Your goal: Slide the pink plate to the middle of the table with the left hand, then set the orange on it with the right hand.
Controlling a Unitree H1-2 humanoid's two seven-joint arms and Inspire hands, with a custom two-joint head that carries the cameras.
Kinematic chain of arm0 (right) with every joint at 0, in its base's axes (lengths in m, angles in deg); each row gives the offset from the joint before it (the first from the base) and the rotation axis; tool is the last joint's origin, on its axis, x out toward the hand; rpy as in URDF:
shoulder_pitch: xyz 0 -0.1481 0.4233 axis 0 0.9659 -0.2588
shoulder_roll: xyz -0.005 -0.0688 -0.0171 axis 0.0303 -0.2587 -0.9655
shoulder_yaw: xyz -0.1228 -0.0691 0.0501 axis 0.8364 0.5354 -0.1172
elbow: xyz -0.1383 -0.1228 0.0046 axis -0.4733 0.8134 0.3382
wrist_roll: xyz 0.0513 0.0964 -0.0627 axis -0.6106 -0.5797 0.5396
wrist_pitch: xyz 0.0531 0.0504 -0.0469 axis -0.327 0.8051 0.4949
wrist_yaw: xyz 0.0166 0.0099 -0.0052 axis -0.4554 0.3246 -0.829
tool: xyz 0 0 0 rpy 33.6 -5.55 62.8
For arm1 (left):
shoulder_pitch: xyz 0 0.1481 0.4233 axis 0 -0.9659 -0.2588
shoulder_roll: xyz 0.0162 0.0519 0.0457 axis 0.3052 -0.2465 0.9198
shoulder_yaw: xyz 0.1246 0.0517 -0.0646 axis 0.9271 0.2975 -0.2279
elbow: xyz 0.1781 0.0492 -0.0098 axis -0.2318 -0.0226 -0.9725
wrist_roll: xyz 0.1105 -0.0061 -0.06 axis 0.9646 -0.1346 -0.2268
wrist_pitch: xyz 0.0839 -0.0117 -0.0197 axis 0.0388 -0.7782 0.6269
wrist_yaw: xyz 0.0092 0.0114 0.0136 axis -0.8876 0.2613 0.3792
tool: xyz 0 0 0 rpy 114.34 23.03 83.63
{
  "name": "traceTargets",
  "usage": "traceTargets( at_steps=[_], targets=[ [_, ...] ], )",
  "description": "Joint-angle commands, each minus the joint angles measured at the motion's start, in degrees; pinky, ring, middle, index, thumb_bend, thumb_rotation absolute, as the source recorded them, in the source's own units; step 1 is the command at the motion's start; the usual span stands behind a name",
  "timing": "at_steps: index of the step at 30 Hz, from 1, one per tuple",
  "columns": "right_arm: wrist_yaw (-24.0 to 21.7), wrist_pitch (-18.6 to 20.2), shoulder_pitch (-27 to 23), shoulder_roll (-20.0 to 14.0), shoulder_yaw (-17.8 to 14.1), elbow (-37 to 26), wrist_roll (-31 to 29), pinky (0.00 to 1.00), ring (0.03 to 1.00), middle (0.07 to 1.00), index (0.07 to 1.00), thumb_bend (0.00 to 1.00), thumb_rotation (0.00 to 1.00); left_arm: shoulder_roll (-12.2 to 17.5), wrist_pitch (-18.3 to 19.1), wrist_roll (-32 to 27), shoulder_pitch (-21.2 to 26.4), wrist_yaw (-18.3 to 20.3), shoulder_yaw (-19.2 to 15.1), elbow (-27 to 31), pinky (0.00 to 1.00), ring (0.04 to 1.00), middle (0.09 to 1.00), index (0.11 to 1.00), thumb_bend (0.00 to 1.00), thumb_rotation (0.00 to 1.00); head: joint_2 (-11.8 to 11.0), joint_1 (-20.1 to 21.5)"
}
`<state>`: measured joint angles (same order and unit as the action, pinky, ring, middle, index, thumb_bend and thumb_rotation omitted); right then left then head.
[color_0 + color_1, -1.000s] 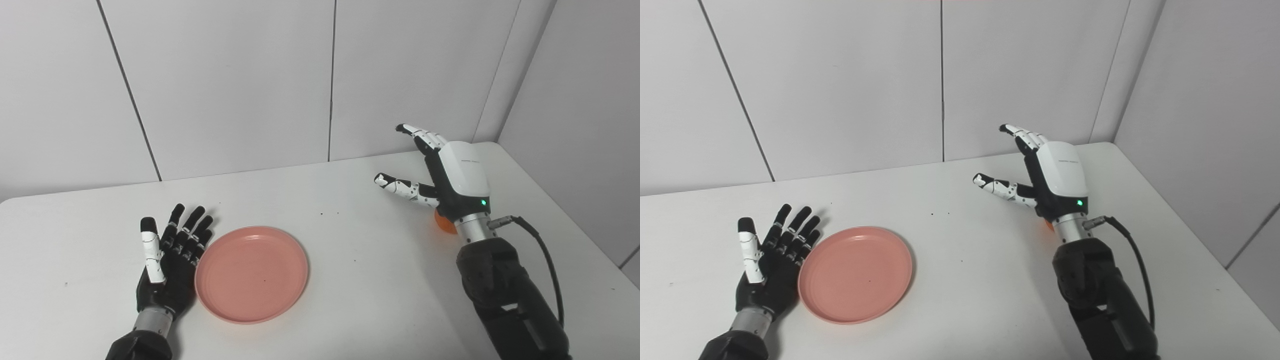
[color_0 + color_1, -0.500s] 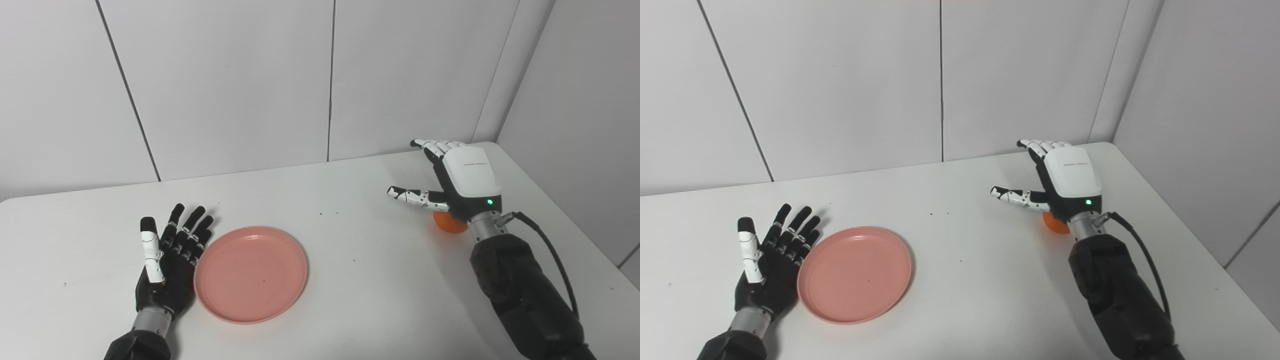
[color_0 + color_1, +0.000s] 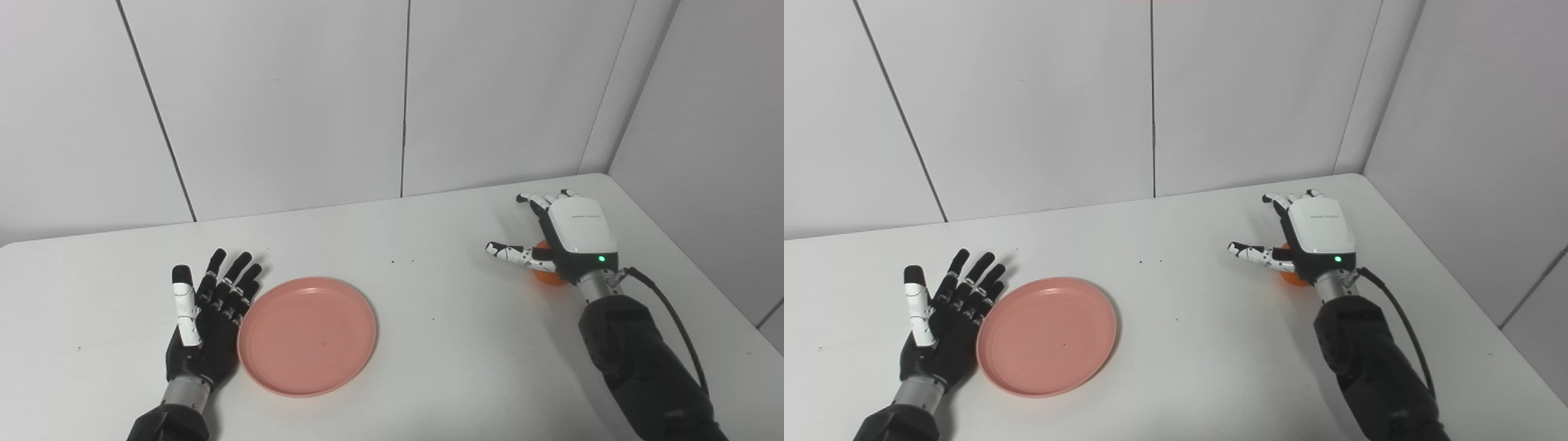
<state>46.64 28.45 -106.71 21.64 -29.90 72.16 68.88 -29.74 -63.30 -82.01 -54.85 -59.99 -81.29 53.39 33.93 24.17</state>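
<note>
The right hand (image 3: 566, 236) sits low over the orange (image 3: 547, 274) near the table's right edge, palm down, fingers spread forward and thumb stuck out to the left. It has not closed; the fruit lies under the palm, mostly hidden, and whether the palm is touching it cannot be made out.

The orange looks small, round and firm, probably light, with a skin that should give a fair hold. Being round, it may well roll if nudged from one side, so the fingers and thumb would do best to close on opposite sides around its widest part.

Over on the left, the left hand (image 3: 205, 318) lies flat on the white table (image 3: 441, 343), palm up, fingers apart, holding nothing, its edge just beside the rim of the pink plate (image 3: 307, 334). The plate sits left of centre, looks stiff, shallow and light, and likely slides easily on the smooth top; a push at the rim should be enough.

The left eye view shows a sliver of orange between thumb and palm as well as a patch below the wrist. The right eye view shows less of it, mostly that lower patch.
</note>
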Motion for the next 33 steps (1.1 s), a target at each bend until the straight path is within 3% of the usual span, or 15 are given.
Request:
traceTargets(
  at_steps=[1,25,28,29,33],
  targets=[
    [0.7,1.4,-2.5,-2.1,-0.3,-0.1,-0.3,0.86,0.796,0.790,0.760,0.92,1.00,-0.1,3.3,1.2,-2.4,-1.9,0.1,-3.1,1.00,0.888,0.884,1.000,0.93,0.82,0.0,-0.1],
    [-0.5,3.5,-2.0,-3.8,2.7,6.1,-2.6,0.71,0.719,0.746,0.749,0.94,1.00,0.1,3.5,1.3,-3.0,-1.7,0.5,-2.3,1.00,0.888,0.891,1.000,0.92,0.82,0.7,-0.6],
    [-0.7,4.0,-1.9,-3.6,3.4,6.3,-2.2,0.67,0.696,0.734,0.731,0.93,1.00,0.3,3.6,1.3,-2.9,-1.6,0.5,-2.4,1.00,0.887,0.893,1.000,0.92,0.82,0.8,-0.5],
    [-0.8,4.3,-1.9,-3.6,3.6,6.4,-2.0,0.56,0.629,0.699,0.699,0.93,1.00,0.3,3.6,1.2,-2.9,-1.6,0.5,-2.4,1.00,0.889,0.891,1.000,0.92,0.82,0.8,-0.5],
    [-0.6,4.8,-1.8,-3.1,3.9,7.1,-2.6,0.39,0.468,0.549,0.576,0.91,0.99,0.3,3.7,1.3,-2.9,-1.8,0.5,-2.2,1.00,0.891,0.887,1.000,0.93,0.82,0.8,-0.5]
  ],
)
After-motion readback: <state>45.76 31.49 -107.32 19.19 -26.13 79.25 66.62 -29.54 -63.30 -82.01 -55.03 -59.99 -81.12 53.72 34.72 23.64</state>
